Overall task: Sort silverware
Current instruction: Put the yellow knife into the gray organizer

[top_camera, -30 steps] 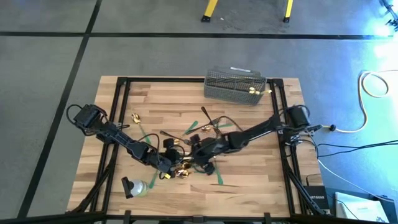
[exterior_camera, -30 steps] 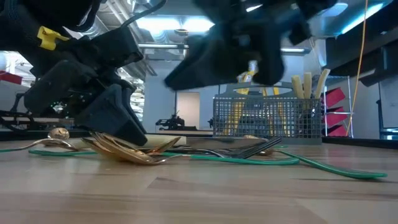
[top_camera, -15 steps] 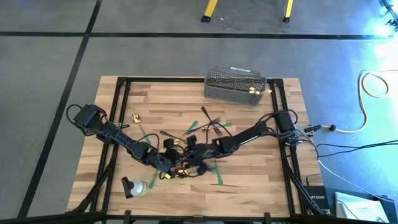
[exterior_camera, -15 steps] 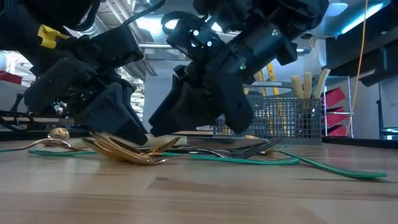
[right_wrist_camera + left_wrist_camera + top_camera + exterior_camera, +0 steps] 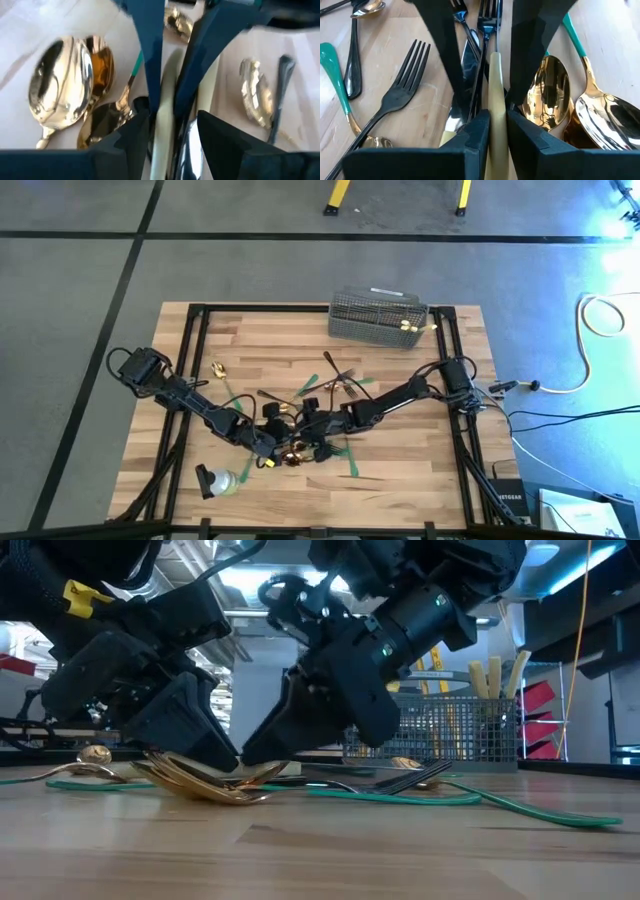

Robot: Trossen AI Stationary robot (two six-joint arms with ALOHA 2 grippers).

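Wrist views alone show left claw pinching cream knife.

My table is pale wood planks in a black frame. Around it lies grey floor crossed by dark lines. Two yellow legs stand beyond the far edge. A white cable loops on the floor to my right, black cables trailing nearby. Across the table, the room shows ceiling lights, a pale wall with a doorway, and something red at the right.
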